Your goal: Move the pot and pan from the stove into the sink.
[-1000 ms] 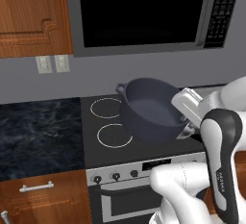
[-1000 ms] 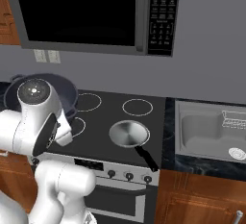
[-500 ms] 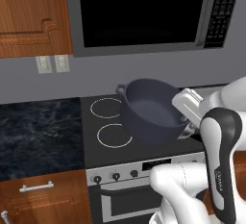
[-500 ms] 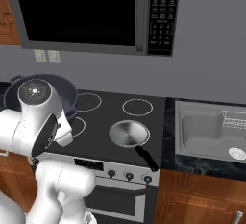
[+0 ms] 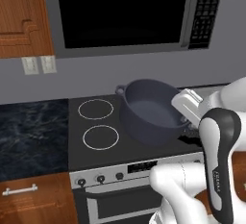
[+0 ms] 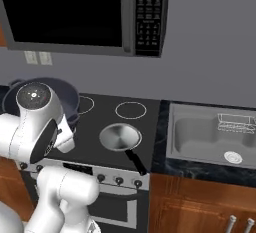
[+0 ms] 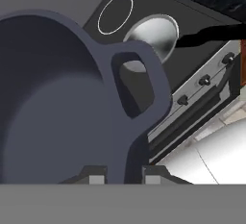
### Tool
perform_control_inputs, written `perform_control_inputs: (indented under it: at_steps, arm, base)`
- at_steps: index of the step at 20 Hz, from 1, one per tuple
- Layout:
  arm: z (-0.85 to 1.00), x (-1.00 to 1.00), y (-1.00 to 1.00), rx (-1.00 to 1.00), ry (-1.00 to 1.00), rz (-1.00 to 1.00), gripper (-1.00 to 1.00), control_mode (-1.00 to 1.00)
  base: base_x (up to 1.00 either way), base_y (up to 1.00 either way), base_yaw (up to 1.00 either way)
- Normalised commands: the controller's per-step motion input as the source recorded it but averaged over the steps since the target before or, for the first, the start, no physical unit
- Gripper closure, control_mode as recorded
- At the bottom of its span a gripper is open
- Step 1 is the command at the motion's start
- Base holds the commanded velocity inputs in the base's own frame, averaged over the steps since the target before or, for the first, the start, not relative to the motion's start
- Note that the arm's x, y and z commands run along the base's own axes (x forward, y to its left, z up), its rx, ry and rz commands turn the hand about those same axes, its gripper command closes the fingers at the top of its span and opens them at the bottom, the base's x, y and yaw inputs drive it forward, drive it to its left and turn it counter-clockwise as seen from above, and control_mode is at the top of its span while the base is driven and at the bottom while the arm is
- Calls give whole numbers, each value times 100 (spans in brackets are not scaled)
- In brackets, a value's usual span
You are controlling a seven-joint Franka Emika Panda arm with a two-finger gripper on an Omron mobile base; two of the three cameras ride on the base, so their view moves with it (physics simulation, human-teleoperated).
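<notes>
**Pot gripped at rim beside loop handle, off the stove**

Pot (image 5: 153, 114) held tilted above the stove (image 5: 96, 143), right of the two ring outlines, apparently lifted clear of the glass. Gripper (image 7: 125, 176) clamped on the wall just below one loop handle (image 7: 139, 81); jaws partly open, pinching the thin rim with one tip inside and one outside. Seen from the left base view as a white hand at the pot's right edge (image 5: 185, 106).

Judged heavy for its grip: deep, thick-walled, dark, likely cast metal. Stiff, not fragile, but smooth-skinned, so prone to slip or swing when pinched on one side only. Held off-centre, weight hangs away from the jaws and wants to rotate downward; tilt in the left base view fits that. Best hold probably where it is now, on the rim close to the handle, where the wall is braced and the loop stops sideways sliding. Slow, level carrying advised; sudden swings likely to twist it loose.

Pan (image 6: 120, 137) resting on the stove's front right, silver bowl up, black handle (image 6: 135, 161) pointing toward the front edge and over the knob panel. Looks light and shallow; handle the obvious place to grasp, though long leverage may tip the bowl.

Sink (image 6: 210, 136) to the right across the dark tabletop (image 6: 161, 142), basin holding only a wire rack (image 6: 237, 123) at its far side. Neither item in it yet.
</notes>
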Motion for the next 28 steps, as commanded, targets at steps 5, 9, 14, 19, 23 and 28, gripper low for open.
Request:
perform_control_inputs:
  at_steps: [5, 9, 14, 19, 23, 28]
  arm:
    - [0, 0, 0, 0, 0, 0, 100, 100]
    - [0, 0, 0, 0, 0, 0, 100, 100]
    - [0, 0, 0, 0, 0, 0, 100, 100]
    - [0, 0, 0, 0, 0, 0, 100, 100]
    - [0, 0, 0, 0, 0, 0, 100, 100]
    - [0, 0, 0, 0, 0, 0, 100, 100]
  base:
    - [0, -71, -3]
    - [0, -75, -3]
    - [0, -78, -3]
    - [3, -77, -2]
    - [5, -71, -1]
    - [3, -67, 0]
